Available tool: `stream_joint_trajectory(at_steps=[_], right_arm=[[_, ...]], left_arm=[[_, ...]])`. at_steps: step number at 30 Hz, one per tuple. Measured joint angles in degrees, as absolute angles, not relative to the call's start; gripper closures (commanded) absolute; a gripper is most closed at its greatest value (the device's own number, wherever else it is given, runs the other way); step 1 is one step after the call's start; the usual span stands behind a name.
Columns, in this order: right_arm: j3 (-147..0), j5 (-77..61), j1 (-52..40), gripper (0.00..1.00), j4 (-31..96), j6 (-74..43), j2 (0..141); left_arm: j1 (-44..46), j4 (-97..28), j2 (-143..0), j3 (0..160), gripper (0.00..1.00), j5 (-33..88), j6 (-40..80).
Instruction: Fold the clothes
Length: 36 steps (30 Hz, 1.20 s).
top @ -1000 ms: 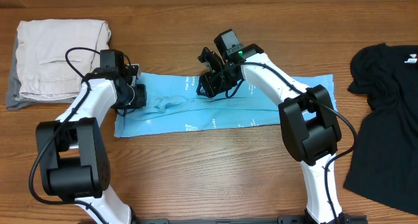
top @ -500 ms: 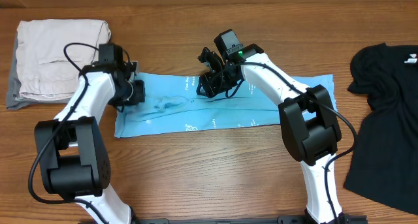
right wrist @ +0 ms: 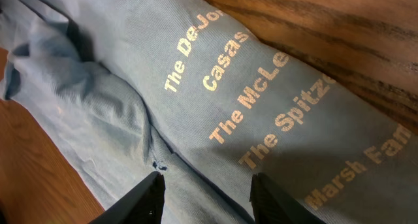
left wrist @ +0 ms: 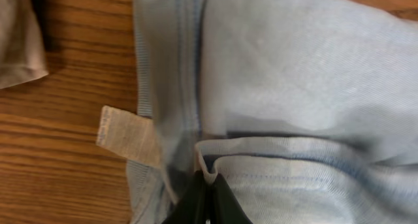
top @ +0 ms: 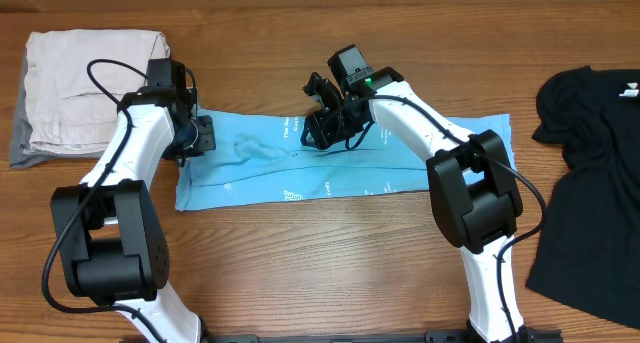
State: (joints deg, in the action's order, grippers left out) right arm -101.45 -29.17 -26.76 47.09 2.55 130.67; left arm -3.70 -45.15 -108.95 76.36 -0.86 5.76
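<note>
The light blue T-shirt lies folded into a long strip across the middle of the table. My left gripper is at its left end, shut on a fold of the shirt's hem; a small grey tag shows beside it. My right gripper hovers over the strip's upper middle, open and empty. In the right wrist view its fingers straddle the cloth next to pale printed lettering.
A folded beige garment lies on a grey one at the far left. A black shirt lies spread at the right edge. Bare wooden table lies in front of the strip.
My left gripper has moved left and slightly back, pulling the held cloth with it and smoothing the bunched wrinkles near the strip's left end. The right arm has not moved.
</note>
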Motion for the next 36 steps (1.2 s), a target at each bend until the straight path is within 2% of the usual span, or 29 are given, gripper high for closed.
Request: stream_joint_trajectory(at_steps=[6,7,9,12,17,22,29,36], right_arm=[[-101.45,-29.17,-26.76,0.53,47.11,2.57,130.67],[-101.45,-29.17,-26.76,0.53,47.11,2.55,130.67],[-101.45,-29.15,-26.76,0.53,47.11,2.55,130.67],[-101.45,-29.17,-26.76,0.54,47.09,2.55,130.67],[-101.45,-29.19,-26.76,0.55,47.68,2.52,130.67],[-101.45,-29.15,-26.94,0.55,48.12,2.48,130.67],[-101.45,-29.15,-28.69,0.55,48.49,1.69,130.67],[-101.45,-28.86,-32.42,0.55,48.62,1.65,130.67]], left_arm=[[-3.7,-45.17,-108.95,76.36,0.92,-2.87,7.92],[-3.7,-45.3,-108.95,76.36,0.87,-3.33,8.43],[-3.7,-45.52,-108.95,76.36,0.67,-4.25,9.3],[-3.73,-45.47,-108.95,76.36,0.43,-5.26,10.15],[-3.73,-46.94,-108.95,77.47,0.29,-5.89,10.79],[-3.7,-50.89,-108.95,82.96,0.27,-5.82,10.83],[-2.15,-52.56,-108.95,89.73,0.37,2.94,10.9],[0.75,-51.55,-108.95,88.75,0.38,10.26,10.85]])
